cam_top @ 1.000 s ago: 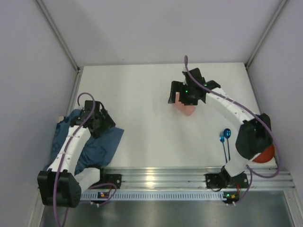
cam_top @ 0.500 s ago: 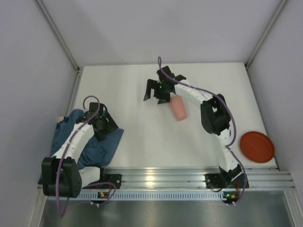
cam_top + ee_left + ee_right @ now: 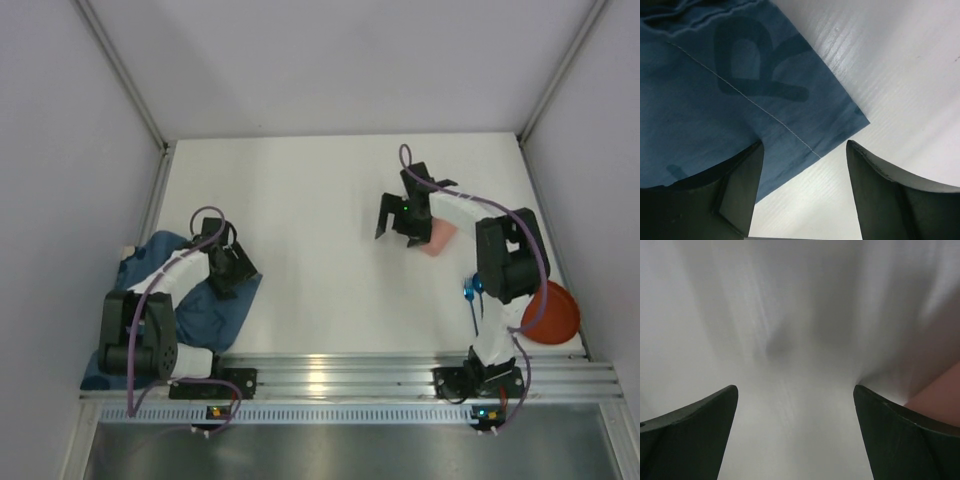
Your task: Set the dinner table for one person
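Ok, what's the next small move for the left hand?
Probably lower the left hand and close on the placemat edge: the hand is open, that edge runs between its fingers, and the placemat lies crumpled at the side of the dinner table.

Right wrist view: dinner table motion-smeared; pink object clipped at edge. Partly hidden behind right arm: orange plate.
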`<state>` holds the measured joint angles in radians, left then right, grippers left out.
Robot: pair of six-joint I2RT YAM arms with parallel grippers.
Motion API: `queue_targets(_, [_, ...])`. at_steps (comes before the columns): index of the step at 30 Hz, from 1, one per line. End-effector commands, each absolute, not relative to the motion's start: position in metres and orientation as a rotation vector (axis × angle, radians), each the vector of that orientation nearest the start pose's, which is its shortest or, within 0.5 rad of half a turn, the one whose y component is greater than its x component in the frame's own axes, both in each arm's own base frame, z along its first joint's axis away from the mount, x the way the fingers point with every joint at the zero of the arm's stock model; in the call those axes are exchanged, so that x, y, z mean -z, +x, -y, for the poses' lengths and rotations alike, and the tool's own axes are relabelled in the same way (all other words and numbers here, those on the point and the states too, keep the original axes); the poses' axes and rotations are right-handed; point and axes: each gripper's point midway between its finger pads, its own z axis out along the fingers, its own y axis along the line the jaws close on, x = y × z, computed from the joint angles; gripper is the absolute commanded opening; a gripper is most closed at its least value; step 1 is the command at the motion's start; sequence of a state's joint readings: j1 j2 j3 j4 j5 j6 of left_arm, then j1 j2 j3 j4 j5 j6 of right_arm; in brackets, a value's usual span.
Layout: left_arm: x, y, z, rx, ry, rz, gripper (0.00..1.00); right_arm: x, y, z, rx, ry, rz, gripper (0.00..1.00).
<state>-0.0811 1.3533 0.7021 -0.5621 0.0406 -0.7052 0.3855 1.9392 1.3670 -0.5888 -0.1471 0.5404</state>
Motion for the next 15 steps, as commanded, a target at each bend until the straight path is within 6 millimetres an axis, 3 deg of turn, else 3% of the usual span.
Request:
queue_targets(1, [-0.020,0.264,0.060,0.263,-0.825,-2.659,0.72,-0.070,0.380,-0.145,-0.334,0.179,-2.691,1.00])
queue_targets(5, [-0.009,0.275,0.066,0.227,-0.792,-2.684,0.71,-0.088,0.370,-0.119,-0.308,0.185,-2.662,1.00])
queue_targets(6, [0.000,0.275,0.068,0.214,-0.787,-2.712,0.66,-0.091,0.366,-0.118,-0.324,0.188,-2.663,1.00])
queue_targets(10, [0.018,0.282,0.083,0.194,-0.684,-2.785,0.39,-0.115,0.356,-0.107,-0.362,0.213,-2.613,1.00])
queue_targets(12, [0.023,0.287,0.098,0.199,-0.606,-2.808,0.27,-0.121,0.351,-0.105,-0.376,0.224,-2.601,1.00])
queue_targets(13, [0.029,0.291,0.104,0.194,-0.583,-2.827,0.13,-0.128,0.349,-0.102,-0.387,0.237,-2.580,1.00])
queue_targets(15, [0.035,0.291,0.122,0.190,-0.489,-2.864,0.03,-0.132,0.345,-0.102,-0.403,0.240,-2.574,1.00])
